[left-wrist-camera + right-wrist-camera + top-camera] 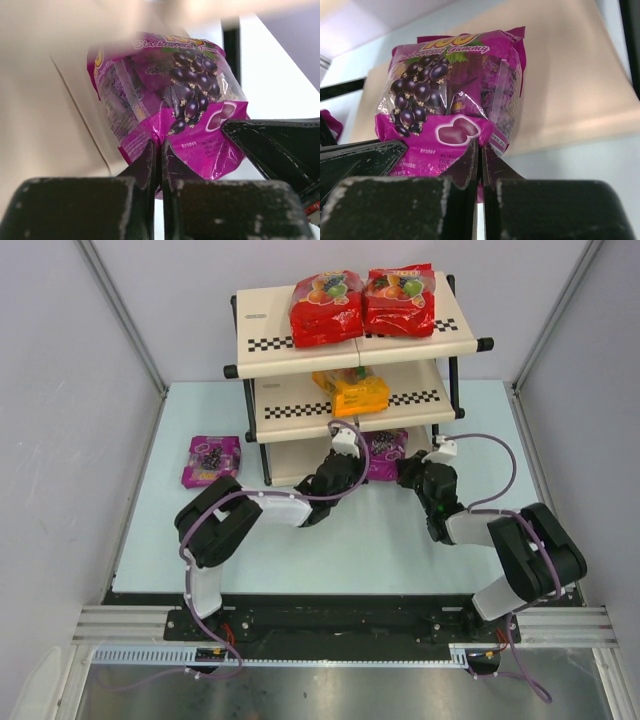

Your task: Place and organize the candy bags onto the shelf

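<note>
A purple candy bag (386,452) lies at the front of the shelf's (300,350) bottom tier. My left gripper (352,462) is shut on its near edge, with the jaws pinching the bag's seam (159,148). My right gripper (412,468) is shut on the same bag (445,100) from the other side, with the jaws closed on its lower edge (480,146). Two red bags (326,306) (400,300) lie on the top tier. The orange-yellow bag (356,392) lies on the middle tier. A second purple bag (211,460) lies on the table, left of the shelf.
The shelf's black tube legs (455,390) stand at both sides of the bottom tier. The cream bottom panel (570,90) lies under the held bag. Grey enclosure walls (70,390) close in the table's sides and back.
</note>
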Available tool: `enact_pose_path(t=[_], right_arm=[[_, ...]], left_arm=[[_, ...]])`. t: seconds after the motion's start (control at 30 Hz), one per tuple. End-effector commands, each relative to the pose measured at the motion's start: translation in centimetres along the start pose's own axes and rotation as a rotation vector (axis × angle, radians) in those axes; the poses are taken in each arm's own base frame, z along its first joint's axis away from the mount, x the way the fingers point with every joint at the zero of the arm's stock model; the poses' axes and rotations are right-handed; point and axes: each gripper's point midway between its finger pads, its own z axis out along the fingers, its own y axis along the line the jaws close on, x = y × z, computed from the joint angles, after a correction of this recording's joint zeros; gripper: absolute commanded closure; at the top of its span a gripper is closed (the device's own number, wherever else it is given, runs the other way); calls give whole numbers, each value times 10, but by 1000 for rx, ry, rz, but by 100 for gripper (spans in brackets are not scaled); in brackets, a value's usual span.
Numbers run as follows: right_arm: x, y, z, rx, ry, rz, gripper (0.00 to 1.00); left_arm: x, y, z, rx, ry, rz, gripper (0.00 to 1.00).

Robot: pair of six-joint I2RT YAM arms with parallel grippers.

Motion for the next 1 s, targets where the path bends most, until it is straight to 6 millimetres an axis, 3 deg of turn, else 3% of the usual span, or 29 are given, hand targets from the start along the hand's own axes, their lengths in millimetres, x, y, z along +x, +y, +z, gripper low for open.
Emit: enact_pose_path(t=[0.0, 0.1, 0.33, 0.37, 0.4, 0.43, 0.47, 0.53, 0.57, 0.6, 0.63, 0.67, 0.7, 0.83, 0.9, 0.93, 0.97], right_arm=[[-49, 35, 23, -133, -151, -7, 100], [-51, 38, 35, -141, -145, -19, 100], [-51, 41, 65, -155, -95, -55, 100], [-47, 39, 68, -153, -82, -58, 99], [-47, 37, 69, -149, -79, -55, 82], [-48, 37, 69, -152, -77, -53, 74], [-52, 38, 66, -151, -82, -49, 64], [-48, 31, 60, -116, -58, -52, 60], [-49, 29, 56, -110, -59, -47, 57], [-57, 33, 49, -120, -81, -35, 55], [-50, 29, 42, -112, -66, -31, 53], [-49, 28, 38, -112, -62, -25, 53], [-55, 31, 30, -118, -74, -16, 52], [-44, 29, 4, -115, -59, 7, 49], [-27, 24, -11, -96, -27, 4, 48], [-36, 31, -21, -110, -51, 10, 48], [-19, 26, -31, -95, -7, 3, 48]], left_arm=[[-65, -8, 18, 36, -162, -32, 100], [-66, -5, 25, 32, -159, -35, 100], [-50, 0, 38, 28, -128, -54, 100], [-48, 1, 39, 25, -123, -52, 96], [-48, 3, 39, 18, -124, -55, 88], [-48, 4, 38, 16, -125, -57, 78], [-46, 8, 36, 7, -119, -54, 59], [-59, 8, 25, 1, -146, -61, 40], [-53, 14, 17, -8, -134, -64, 28], [-55, 15, 11, -11, -142, -72, 22], [-67, 13, 1, 0, -163, -86, 18], [-56, 18, -7, -6, -144, -85, 12], [-54, 20, -12, -6, -138, -98, 10], [-39, 25, -47, 7, -114, -132, 4], [-35, 24, -61, 14, -112, -149, 2], [-18, 24, -73, 13, -80, -141, 2], [-31, 23, -86, 10, -112, -156, 1]])
